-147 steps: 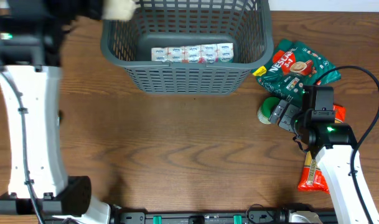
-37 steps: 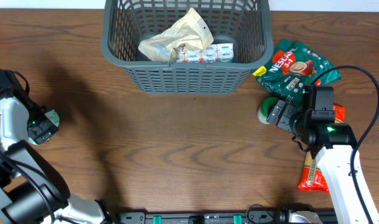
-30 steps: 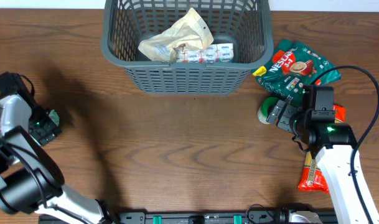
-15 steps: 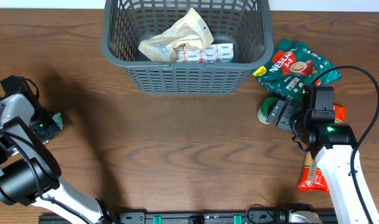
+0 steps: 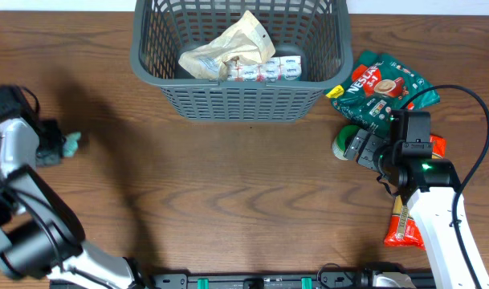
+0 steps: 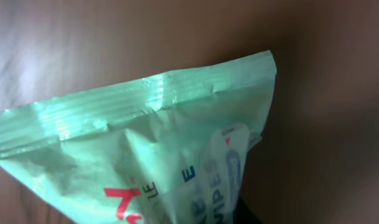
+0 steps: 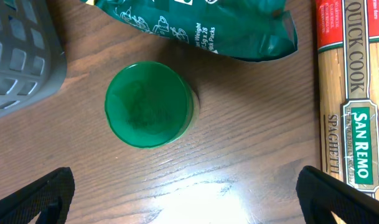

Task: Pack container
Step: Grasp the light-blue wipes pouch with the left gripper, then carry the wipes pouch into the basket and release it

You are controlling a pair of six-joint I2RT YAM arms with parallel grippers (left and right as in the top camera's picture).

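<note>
Left gripper [image 5: 58,148]: closed in the last second, from wide apart to clamped on the wipes [image 6: 145,149]; crimped top seam of the pack sticking out past the fingertips.
Meaning for the task: judged a fresh grasp, made at the far left edge of the table [image 5: 228,185]; pick done, lift and carry to the basket not yet done; cannot tell whether the wipes are clear of the wood.
Basket [image 5: 148,56]: well apart from the left fingers, off to their right and toward the far edge; near the right fingers, with one corner just ahead of them in the right wrist view.
Basket contents: crumpled beige bag [image 5: 228,50] resting on a row of small cartons [image 5: 272,70]; same as a second ago; apparently room left on top for a soft pack.
Right gripper [image 7: 189,202]: fingers fully apart, holding nothing, unmoved over the last second.
Ahead of the right fingers: green-lidded jar [image 7: 149,104], upright, centred between them and untouched.
Beyond the jar: green pouch [image 7: 195,25], just beside it.
Off the right fingers' outer side: spaghetti [image 7: 354,93], flat on the wood.
Left outside the basket: jar, pouch, spaghetti, plus the wipes now in hand.
</note>
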